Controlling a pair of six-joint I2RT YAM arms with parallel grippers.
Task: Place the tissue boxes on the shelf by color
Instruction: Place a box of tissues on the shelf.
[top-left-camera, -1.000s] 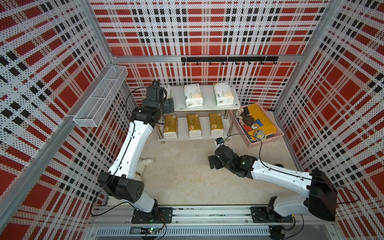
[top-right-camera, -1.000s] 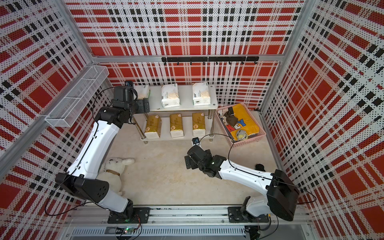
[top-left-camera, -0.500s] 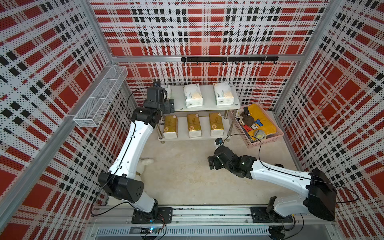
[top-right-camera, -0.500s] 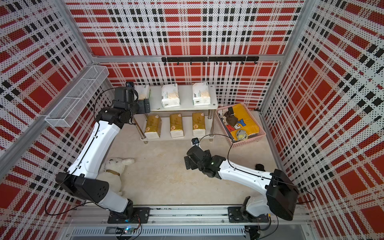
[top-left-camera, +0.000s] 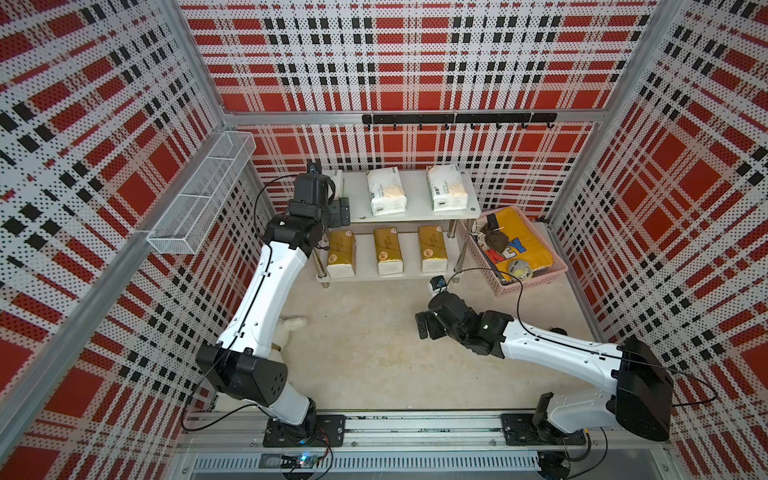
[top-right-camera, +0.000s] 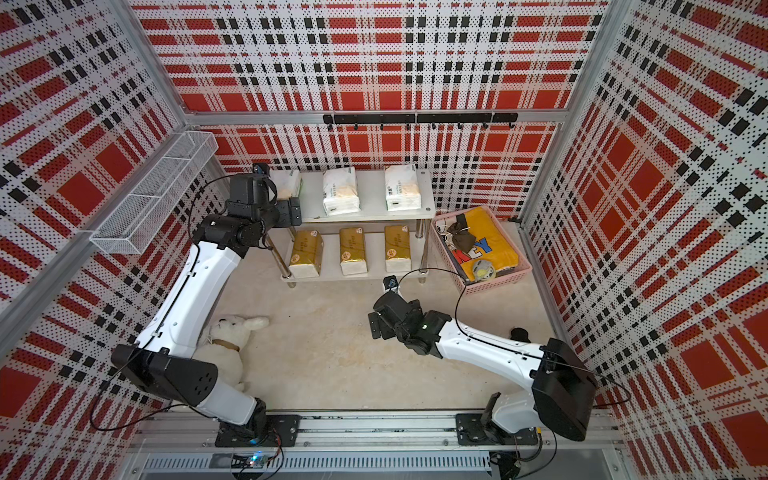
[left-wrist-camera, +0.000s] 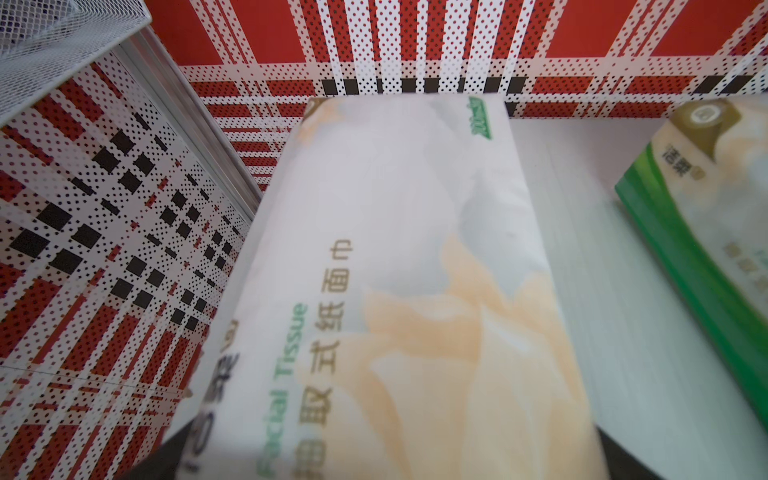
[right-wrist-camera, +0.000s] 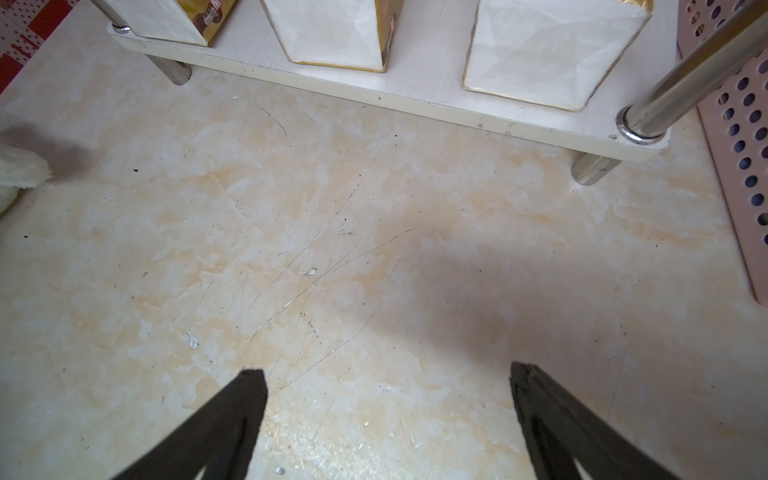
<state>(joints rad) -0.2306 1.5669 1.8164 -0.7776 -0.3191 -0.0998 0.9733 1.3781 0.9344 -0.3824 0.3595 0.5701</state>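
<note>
Sort status — all six packs are on the shelf (top-left-camera: 417, 208). Upper board: white packs, two in plain sight (top-left-camera: 386, 197) (top-left-camera: 446, 193), and the third white pack (top-right-camera: 286, 185) at the left end, partly hidden under the left wrist. Lower board: three gold packs (top-left-camera: 341, 253) (top-left-camera: 388, 250) (top-left-camera: 432, 248), side by side but apart. By colour, this looks complete.

Left gripper (top-left-camera: 339, 211): at the front left corner of the upper board, jaws spread wide. In the left wrist view the third white pack (left-wrist-camera: 415, 270) fills the frame, with a dark finger at each near corner. Cannot tell whether the pads touch its sides.

Key relation — the pack lies straight ahead of the left gripper, its long axis running away from it toward the back wall. Its neighbour (left-wrist-camera: 706, 249) is near on one side, with bare board between. Judgement: the exit is a straight pull-back along that axis; any sideways drift risks skewing the soft pack.

Right gripper (right-wrist-camera: 388, 372): jaws spread, empty, low over the desk (top-left-camera: 374, 353) in front of the shelf, well apart from the pack. The left arm is the nearer one.
</note>
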